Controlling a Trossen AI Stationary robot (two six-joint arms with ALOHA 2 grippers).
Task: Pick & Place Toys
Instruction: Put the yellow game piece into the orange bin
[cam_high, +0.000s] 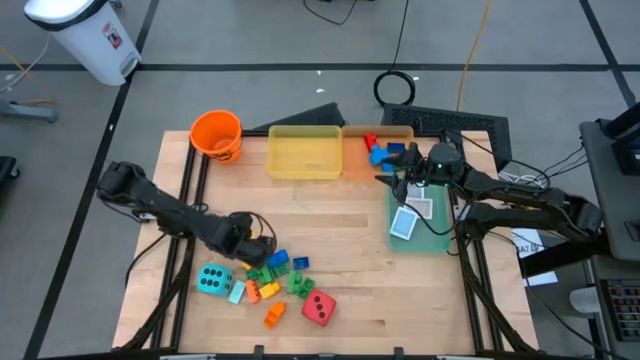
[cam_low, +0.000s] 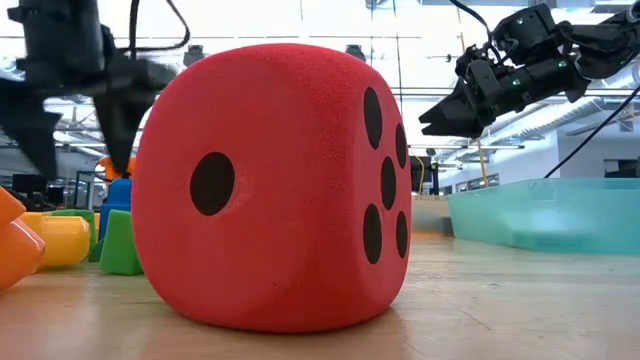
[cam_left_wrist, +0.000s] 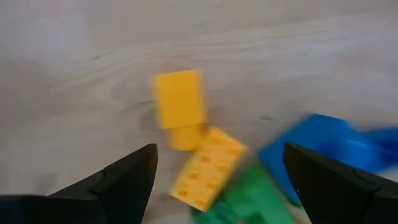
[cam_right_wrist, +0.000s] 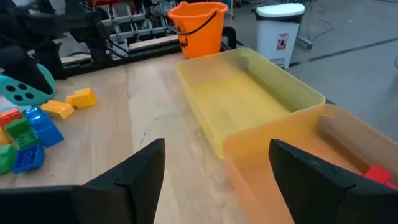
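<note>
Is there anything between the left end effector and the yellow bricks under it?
Nothing visible. The left end effector hangs open above the yellow bricks, with yellow and green bricks showing between its fingers.

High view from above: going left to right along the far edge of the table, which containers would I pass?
Orange bucket → yellow tray → orange tray, which holds a few bricks. The right gripper hovers open just past it, above the green tray, which lies nearer and further right.
</note>
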